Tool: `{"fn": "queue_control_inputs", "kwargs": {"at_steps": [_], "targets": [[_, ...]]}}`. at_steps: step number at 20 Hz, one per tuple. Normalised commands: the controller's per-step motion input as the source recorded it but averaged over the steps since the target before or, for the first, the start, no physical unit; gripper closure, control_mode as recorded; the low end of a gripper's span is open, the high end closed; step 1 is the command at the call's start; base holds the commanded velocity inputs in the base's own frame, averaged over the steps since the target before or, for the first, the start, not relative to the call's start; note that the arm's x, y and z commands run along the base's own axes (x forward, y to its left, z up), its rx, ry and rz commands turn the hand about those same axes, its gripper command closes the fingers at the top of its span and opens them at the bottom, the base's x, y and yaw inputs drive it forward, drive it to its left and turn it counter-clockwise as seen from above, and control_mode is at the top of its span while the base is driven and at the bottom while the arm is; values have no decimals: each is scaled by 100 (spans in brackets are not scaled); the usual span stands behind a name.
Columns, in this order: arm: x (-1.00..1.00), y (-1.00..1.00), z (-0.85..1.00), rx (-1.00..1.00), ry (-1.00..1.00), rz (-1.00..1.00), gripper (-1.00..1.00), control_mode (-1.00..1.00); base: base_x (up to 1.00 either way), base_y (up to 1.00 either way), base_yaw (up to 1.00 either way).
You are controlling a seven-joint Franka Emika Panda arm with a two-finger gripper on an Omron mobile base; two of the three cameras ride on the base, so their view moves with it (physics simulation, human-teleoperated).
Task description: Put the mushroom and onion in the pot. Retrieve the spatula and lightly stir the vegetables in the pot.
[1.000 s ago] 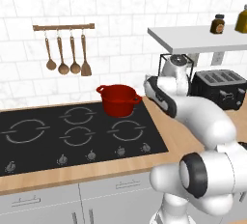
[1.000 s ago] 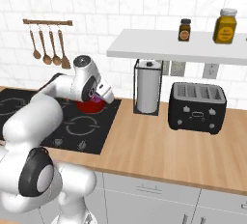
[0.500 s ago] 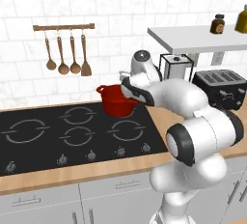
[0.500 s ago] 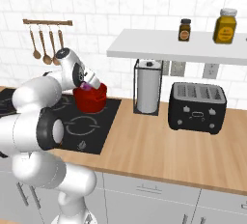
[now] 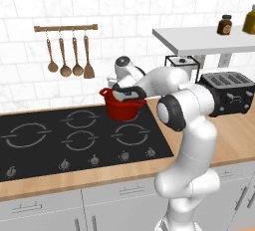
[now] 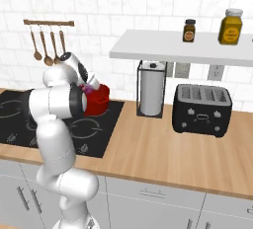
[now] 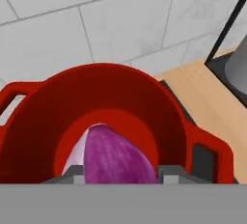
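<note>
The glossy red pot (image 5: 122, 110) stands on the hob's back right corner, also seen as the pot (image 6: 100, 100) from the right. My gripper (image 5: 127, 94) hangs just over its rim, shut on the purple-magenta onion (image 7: 115, 156). In the hand view the onion sits between the fingertips, above the pot's (image 7: 112, 76) red inside. From the right, the onion (image 6: 88, 89) peeks out by the gripper (image 6: 87, 87). The wooden spatula (image 5: 88, 58) hangs rightmost on the wall rail. The mushroom is hidden.
Three wooden spoons (image 5: 65, 58) hang beside the spatula. The black hob (image 5: 60, 140) fills the counter's left. A paper-towel holder (image 6: 151, 90) and a black toaster (image 6: 202, 108) stand right of the pot, under a shelf (image 6: 183, 51) with two jars.
The arm has swung left from the toaster side, carrying the onion, and now holds it over the pot. The pot and the hanging utensils have not moved.
</note>
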Motion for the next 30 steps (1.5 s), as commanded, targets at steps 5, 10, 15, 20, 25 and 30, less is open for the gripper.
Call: {"fn": "queue_control_inputs", "kwargs": {"at_steps": [5, 10, 15, 20, 25, 30], "targets": [[90, 3, -69, 0, 9, 0, 100, -100, 0, 0, 0], [63, 0, -60, -1, 3, 0, 100, -100, 0, 0, 0], [13, -4, -18, -3, 0, -1, -100, -100, 0, 0, 0], [-15, -41, 15, 0, 0, -1, -100, -100, 0, 0, 0], [-39, -45, 65, 4, -5, 0, -100, -100, 0, 0, 0], [-99, -14, 89, 8, -19, 9, -100, -100, 0, 0, 0]]}}
